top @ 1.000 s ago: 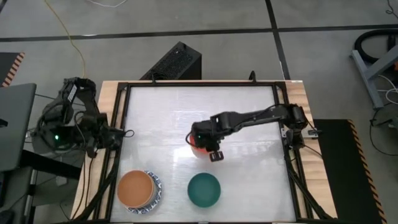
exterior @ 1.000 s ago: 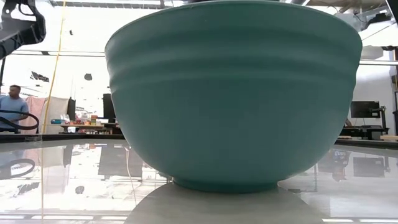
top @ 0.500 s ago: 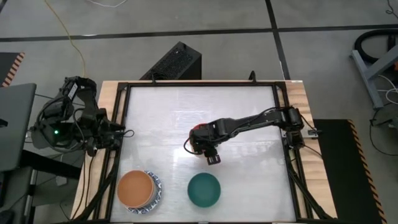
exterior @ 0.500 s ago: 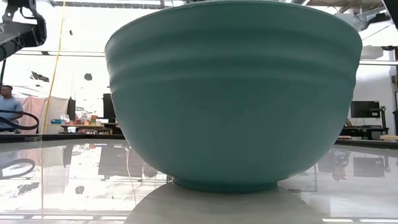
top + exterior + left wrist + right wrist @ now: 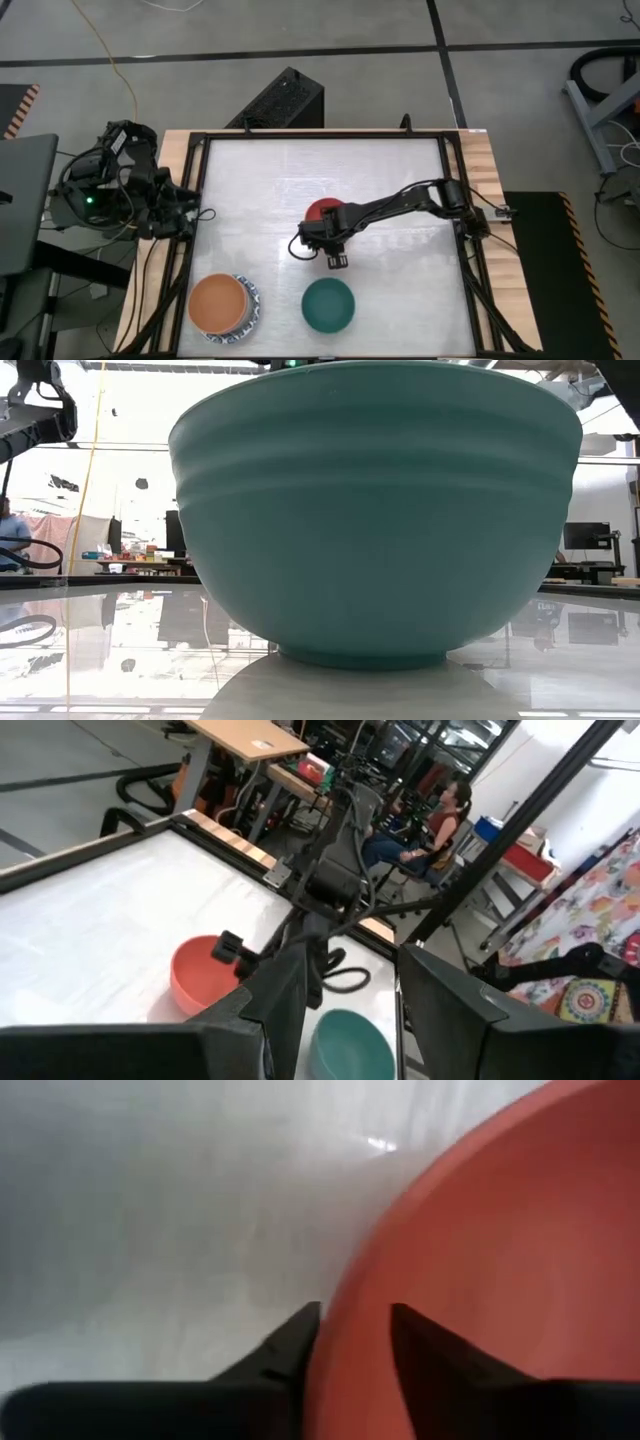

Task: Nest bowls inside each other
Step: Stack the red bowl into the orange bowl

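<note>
The red bowl (image 5: 322, 211) sits near the middle of the table (image 5: 400, 170), mouth up, with the right gripper (image 5: 318, 238) straddling its near rim: in the right wrist view one finger (image 5: 420, 1342) lies inside the wall and the other outside, the jaws closing on the rim. A second ago that gripper stood directly over the bowl and hid most of it; now the arm has stretched lower and nearer the front edge, and the bowl's red mouth shows behind the wrist. I judge the grasp is just being made and the lift not begun, since the bowl looks level on the table.

Being round, the bowl has no long axis across the table; its only axis runs straight up through the open mouth, so it is fit to be dropped into another bowl as it stands.

Just ahead of the gripper, toward the front edge, stands the dark green bowl (image 5: 328, 305), also mouth up. Farther off to the gripper's left sits the orange bowl (image 5: 218, 304), nested in a blue-patterned bowl (image 5: 250, 308).

The left gripper (image 5: 195, 214) waits at the table's left edge, fingers (image 5: 275, 1000) apart and empty.
</note>
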Controlling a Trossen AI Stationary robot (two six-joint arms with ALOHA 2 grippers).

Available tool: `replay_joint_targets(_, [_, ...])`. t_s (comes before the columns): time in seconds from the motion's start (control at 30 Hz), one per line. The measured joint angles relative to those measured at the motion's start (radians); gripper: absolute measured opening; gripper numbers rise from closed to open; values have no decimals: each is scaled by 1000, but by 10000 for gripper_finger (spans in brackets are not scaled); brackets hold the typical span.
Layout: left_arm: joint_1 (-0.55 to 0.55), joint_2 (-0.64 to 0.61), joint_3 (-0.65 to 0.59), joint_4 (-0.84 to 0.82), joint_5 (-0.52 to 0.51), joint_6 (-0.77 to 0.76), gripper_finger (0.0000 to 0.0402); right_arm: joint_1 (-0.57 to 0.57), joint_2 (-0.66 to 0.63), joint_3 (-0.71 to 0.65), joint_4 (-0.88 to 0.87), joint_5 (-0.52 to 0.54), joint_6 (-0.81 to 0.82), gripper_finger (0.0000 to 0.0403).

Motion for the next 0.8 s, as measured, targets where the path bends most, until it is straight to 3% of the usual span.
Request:
replay_joint_targets(0.13, [0, -4, 0, -2, -47, 8, 149, 11, -1, 0, -8, 7, 21, 47])
replay_joint_targets(0.2, [0, -10, 0, -3, -79, 9, 149, 17, -10, 1, -13, 27, 15, 16])
replay_joint_targets(0.33, [1, -24, 0, -24, -118, -3, 149, 14, -10, 47, -15, 51, 3, 11])
replay_joint_targets(0.5, [2, -51, 0, -84, -128, -62, 149, -1, -12, 119, 127, 78, -175, 7])
replay_joint_targets(0.8, [2, -94, 0, -158, -132, -98, 149, 48, -12, 187, 537, 76, -894, 6])
